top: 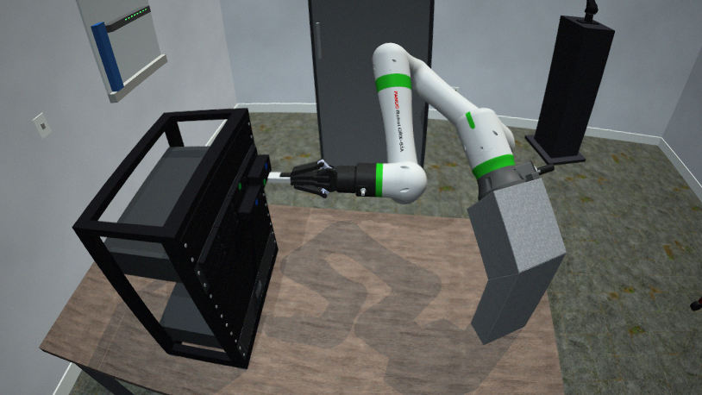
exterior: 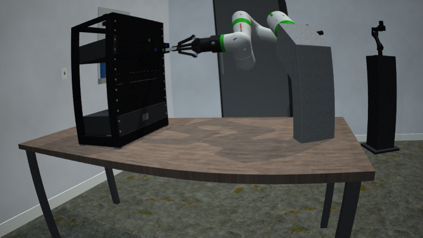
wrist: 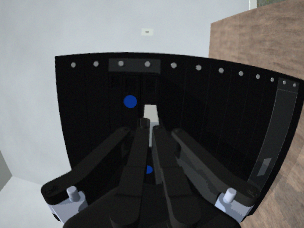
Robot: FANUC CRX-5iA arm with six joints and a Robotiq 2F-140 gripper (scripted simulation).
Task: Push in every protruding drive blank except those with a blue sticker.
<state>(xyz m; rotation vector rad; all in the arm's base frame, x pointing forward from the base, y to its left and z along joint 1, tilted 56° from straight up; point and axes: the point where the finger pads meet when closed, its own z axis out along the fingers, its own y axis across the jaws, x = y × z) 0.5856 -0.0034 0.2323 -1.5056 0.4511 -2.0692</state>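
The black rack (top: 230, 265) (exterior: 139, 82) (wrist: 220, 116) stands upright on the left of the wooden table (top: 372, 343) (exterior: 236, 166). Near the top far corner of its front, a blank with a blue sticker (top: 260, 167) (exterior: 166, 45) sticks out. Just below it is a green sticker (top: 265, 181) (exterior: 162, 50). My gripper (top: 277, 178) (exterior: 171, 50) (wrist: 149, 114) is shut and empty, level, with its tips at that green-stickered front. A second blue-stickered blank (top: 251, 198) (exterior: 155, 49) sticks out lower. Another green sticker (top: 240, 185) (exterior: 148, 39) sits further along the front.
The arm's grey pedestal (top: 515, 245) (exterior: 307, 82) stands on the table's right side. A dark door (top: 367, 73) is behind the arm. A black column (top: 572, 88) (exterior: 380, 100) stands on the floor at the right. The wall is close behind the rack.
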